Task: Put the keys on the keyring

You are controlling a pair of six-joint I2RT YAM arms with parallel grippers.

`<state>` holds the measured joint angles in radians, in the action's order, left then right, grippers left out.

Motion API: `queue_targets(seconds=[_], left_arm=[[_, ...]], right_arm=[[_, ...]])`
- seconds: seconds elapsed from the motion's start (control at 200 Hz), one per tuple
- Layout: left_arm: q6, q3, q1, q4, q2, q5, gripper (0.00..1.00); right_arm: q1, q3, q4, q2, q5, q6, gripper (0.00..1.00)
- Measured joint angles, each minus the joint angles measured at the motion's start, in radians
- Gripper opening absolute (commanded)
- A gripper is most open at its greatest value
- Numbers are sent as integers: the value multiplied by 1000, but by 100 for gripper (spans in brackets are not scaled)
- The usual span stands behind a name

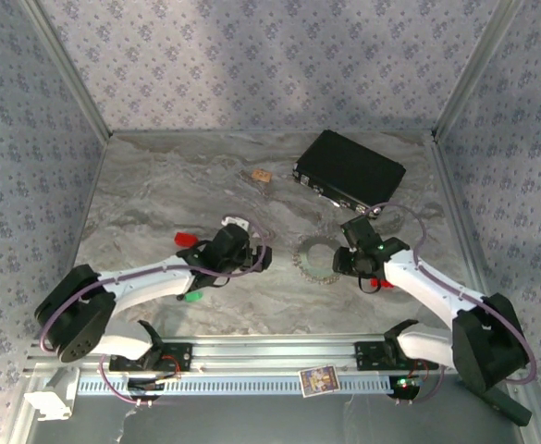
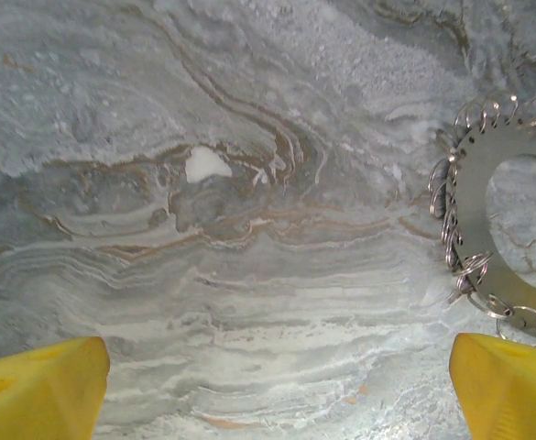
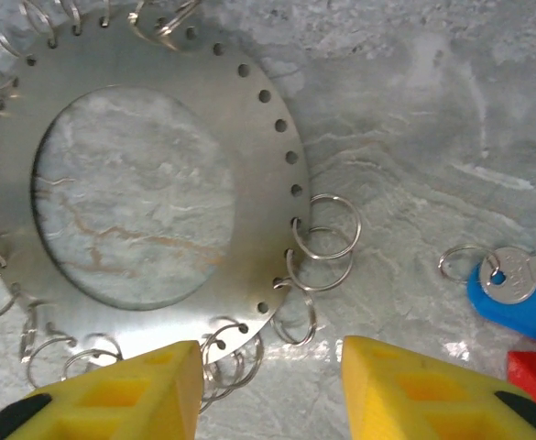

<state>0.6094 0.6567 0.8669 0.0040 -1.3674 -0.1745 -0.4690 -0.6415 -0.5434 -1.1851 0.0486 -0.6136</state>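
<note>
We note a flat, perforated metal keyring (image 3: 258, 183) fringed with wire loops (image 3: 327, 229) on a veined marble tabletop (image 3: 432, 110). The left gripper (image 2: 277, 390) is spread wide and the right gripper (image 3: 269, 390) half-parted.

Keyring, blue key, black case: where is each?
keyring (image 3: 263, 183), right wrist view, flat metal band right of the hole.
blue key (image 3: 506, 307), right wrist view, blue plastic head.
black case (image 1: 350, 168), top external view, middle of its top face.
</note>
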Motion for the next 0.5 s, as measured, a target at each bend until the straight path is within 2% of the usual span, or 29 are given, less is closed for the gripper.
queue_targets(seconds=[0.5], left_arm=[[47,31,17,8,-42,-35,95]], right_arm=[[31,67,73,-46,-42,-34,22]])
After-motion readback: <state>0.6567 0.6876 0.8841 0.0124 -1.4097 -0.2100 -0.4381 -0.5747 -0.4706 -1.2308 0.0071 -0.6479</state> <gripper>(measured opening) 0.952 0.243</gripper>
